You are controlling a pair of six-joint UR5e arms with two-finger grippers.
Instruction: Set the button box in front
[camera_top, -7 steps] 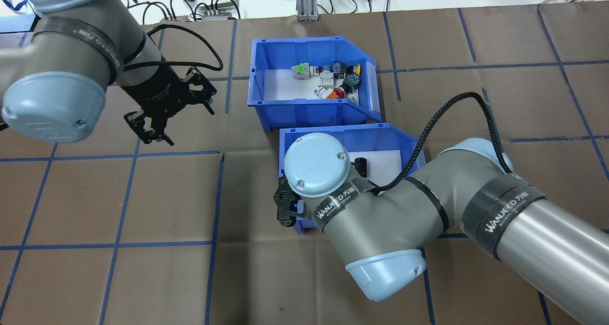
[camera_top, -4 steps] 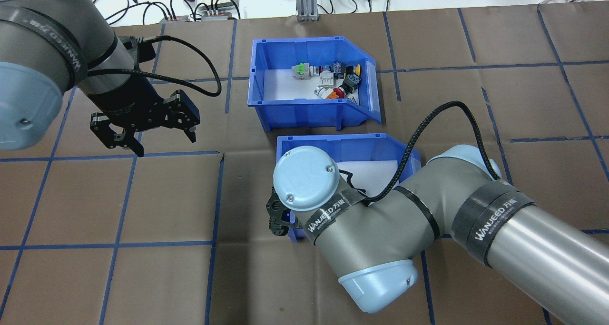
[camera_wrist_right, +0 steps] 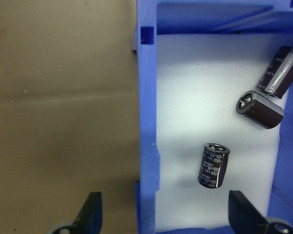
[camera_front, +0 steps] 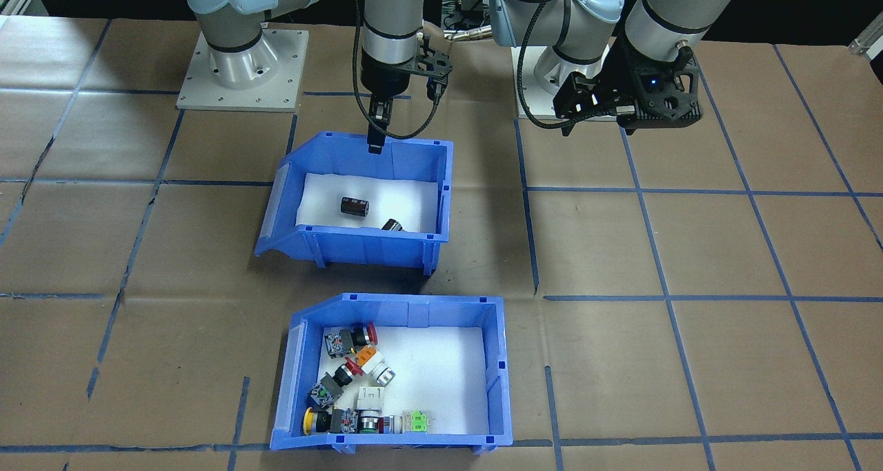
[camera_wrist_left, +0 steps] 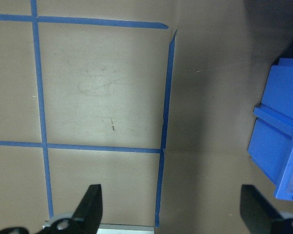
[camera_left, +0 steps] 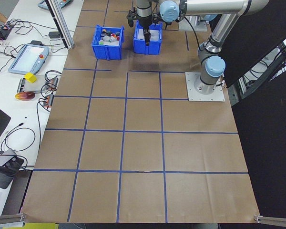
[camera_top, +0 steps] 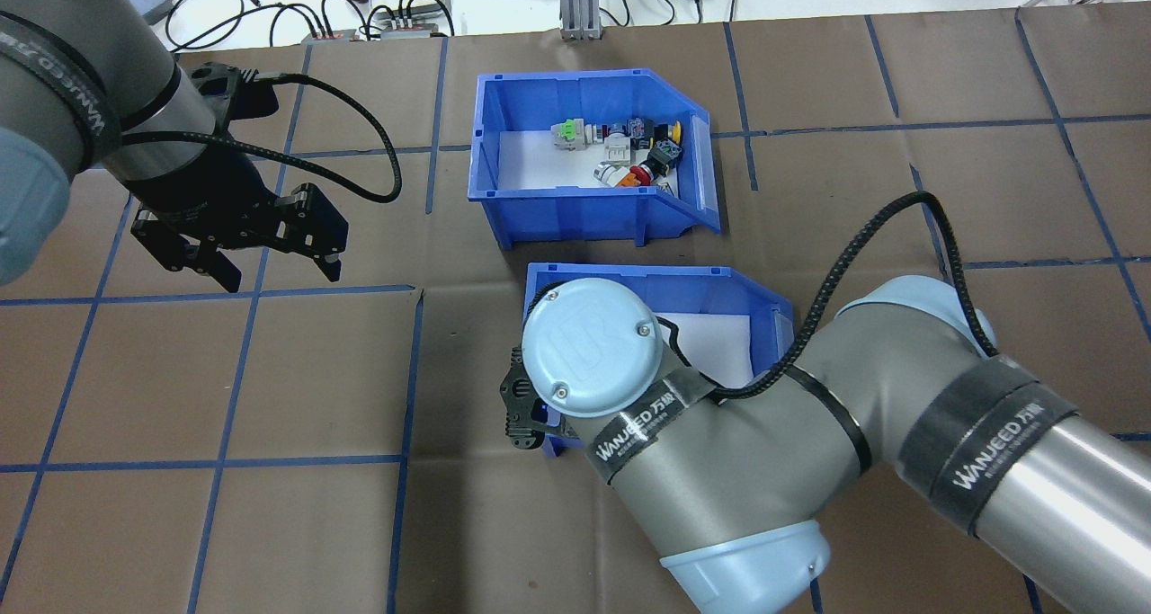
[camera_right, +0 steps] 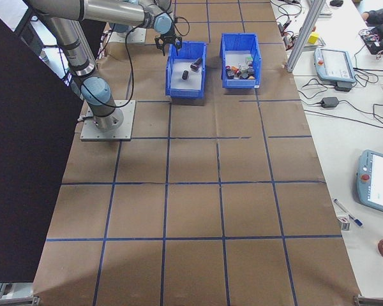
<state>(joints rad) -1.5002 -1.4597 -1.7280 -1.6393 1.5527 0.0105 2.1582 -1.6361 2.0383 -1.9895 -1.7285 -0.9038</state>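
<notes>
In the last second I have dragged the bin of black cylinders a little nearer my base, so the gap between it and the button box has widened. The two now stand clearly apart where they were nearly touching. My right hand is down at that bin's rear wall. In its wrist view the fingers are spread wide with the wall between them, released rather than clenched on it, and the cylinders lie loose on the white foam. Over the same second my left hand has swung out and back toward my side, away from both bins. It now hangs unclenched and empty over bare counter, with only a blue bin corner at the edge of its wrist view. The button box itself has not moved. It sits on the far side of the counter from me, beyond the other bin, with its coloured buttons bunched at one end. So I judge that I have only been making room: the task's own box is not yet grasped or shifted, and all of its repositioning is still to do.
</notes>
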